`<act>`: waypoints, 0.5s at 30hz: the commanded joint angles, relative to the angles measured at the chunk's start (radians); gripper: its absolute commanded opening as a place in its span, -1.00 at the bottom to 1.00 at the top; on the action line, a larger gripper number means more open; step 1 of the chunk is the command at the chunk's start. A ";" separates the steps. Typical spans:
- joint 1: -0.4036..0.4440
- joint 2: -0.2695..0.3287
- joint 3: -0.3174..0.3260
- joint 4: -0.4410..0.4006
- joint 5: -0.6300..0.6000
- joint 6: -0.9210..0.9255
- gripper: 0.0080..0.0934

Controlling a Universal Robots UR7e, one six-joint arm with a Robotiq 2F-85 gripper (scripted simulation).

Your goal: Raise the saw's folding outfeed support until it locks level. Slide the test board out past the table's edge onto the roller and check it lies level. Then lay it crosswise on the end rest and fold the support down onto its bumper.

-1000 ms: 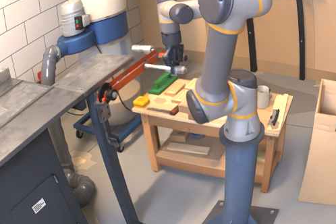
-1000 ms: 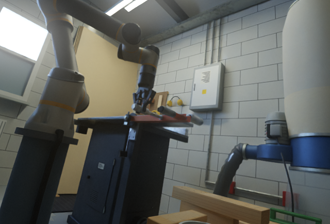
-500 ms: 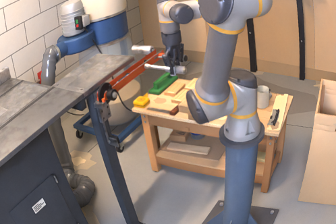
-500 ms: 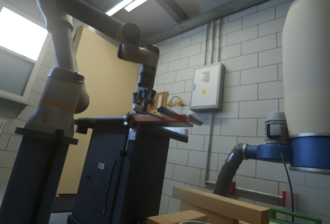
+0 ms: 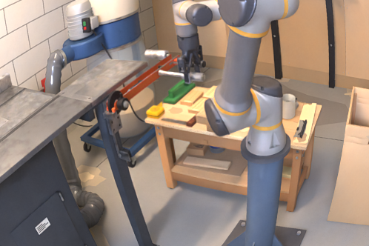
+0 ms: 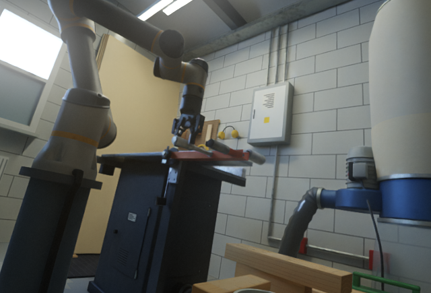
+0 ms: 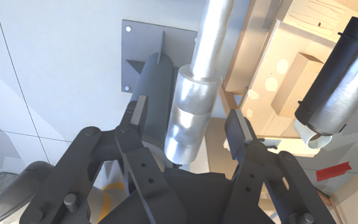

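Observation:
My gripper (image 5: 189, 73) (image 6: 187, 136) (image 7: 187, 122) stands open and empty over the near end of the end bar (image 5: 185, 75) (image 6: 189, 144) (image 7: 194, 106), a silver rod at the far end of the outfeed support. The orange support frame (image 5: 148, 76) (image 6: 209, 155) reaches out level from the saw table (image 5: 66, 91) (image 6: 167, 161). A silver roller (image 5: 157, 54) (image 6: 236, 151) (image 7: 341, 92) lies across the frame beyond the bar. I cannot make out the test board among the wood pieces.
A white mug (image 5: 289, 105) stands on the wooden workbench (image 5: 229, 117), among wood blocks, a green push block (image 5: 179, 91) and a yellow tape (image 5: 155, 111). The dust collector (image 5: 103, 17) (image 6: 400, 109) stands behind the saw. A cardboard box (image 5: 355, 154) is at the right.

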State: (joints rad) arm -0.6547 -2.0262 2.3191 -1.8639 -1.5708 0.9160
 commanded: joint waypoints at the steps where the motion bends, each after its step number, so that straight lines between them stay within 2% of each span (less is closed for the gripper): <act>1: 0.000 0.000 0.000 0.000 0.000 0.000 0.63; 6: 0.000 0.000 0.000 0.000 0.000 0.000 0.86; 15: 0.000 0.000 0.000 0.000 0.000 0.000 0.87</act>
State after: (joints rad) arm -0.6547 -2.0262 2.3191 -1.8639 -1.5708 0.9160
